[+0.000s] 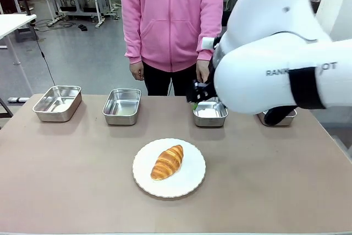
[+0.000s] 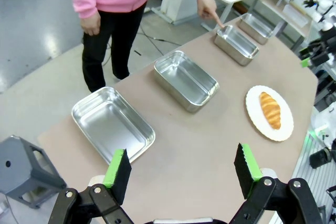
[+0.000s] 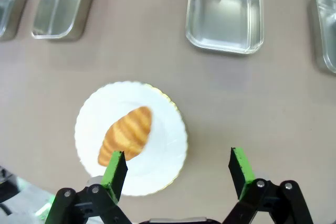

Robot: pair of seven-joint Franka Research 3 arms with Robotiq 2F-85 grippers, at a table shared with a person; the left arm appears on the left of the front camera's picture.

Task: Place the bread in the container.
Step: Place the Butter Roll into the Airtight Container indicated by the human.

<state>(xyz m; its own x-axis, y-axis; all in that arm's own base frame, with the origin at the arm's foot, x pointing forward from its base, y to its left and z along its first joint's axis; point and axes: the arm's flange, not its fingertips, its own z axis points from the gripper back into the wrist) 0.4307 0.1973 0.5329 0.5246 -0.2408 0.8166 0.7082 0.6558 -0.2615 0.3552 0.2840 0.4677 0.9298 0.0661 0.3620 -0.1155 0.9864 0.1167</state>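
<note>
The bread point(image 1: 167, 162) lies on the white plate point(image 1: 190, 180), well apart from the container point(image 2: 236, 41) (a person's finger point(image 2: 212, 17) points at it); the right tool point(image 3: 176, 169), above the plate, and the left tool point(image 2: 184, 169) stand spread, empty.

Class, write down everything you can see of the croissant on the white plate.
The croissant is golden-brown, with a ridged crust of darker and lighter bands and tapered ends. It looks baked, whole and unbroken. It lies flat near the middle of the round white scallop-edged plate, set diagonally in the front view, its far end pointing toward the robot's right. Only the plate touches it.
</note>
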